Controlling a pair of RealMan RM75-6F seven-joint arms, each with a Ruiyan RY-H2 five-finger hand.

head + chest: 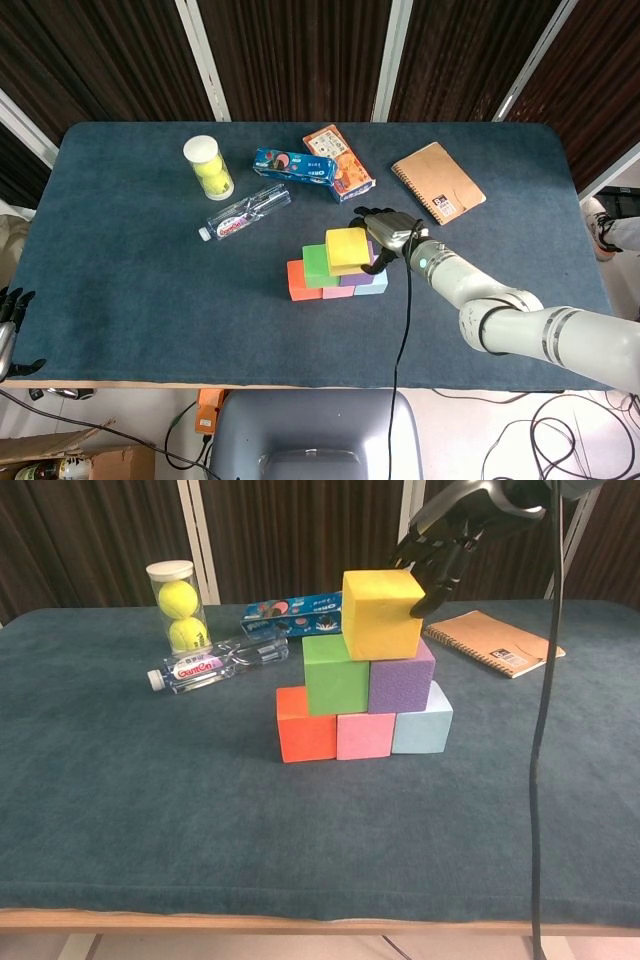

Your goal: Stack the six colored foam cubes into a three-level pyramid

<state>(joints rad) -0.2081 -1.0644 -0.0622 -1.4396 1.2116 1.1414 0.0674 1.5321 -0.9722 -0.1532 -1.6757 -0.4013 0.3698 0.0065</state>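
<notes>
Sitting on top of the green cube (337, 674) and purple cube (401, 676), the yellow cube (381, 613) now caps the pyramid, with the orange cube (305, 725), pink cube (363, 735) and light blue cube (424, 720) in a row beneath, so all three levels look built. The yellow cube seems to sit slightly skewed over the seam, and what is left, I'd judge, is for the right hand (440, 550) to let go cleanly. That hand is at the yellow cube's right rear edge, fingers curled down against it; whether it grips or merely touches, I cannot tell. The left hand (8, 318) hangs far off to the pyramid's left, over the table's left edge, fingers apart and holding nothing. Behind and left of the pyramid stands a clear tube (176, 606) containing two tennis balls, with a water bottle (216, 664) lying just in front of it.
</notes>
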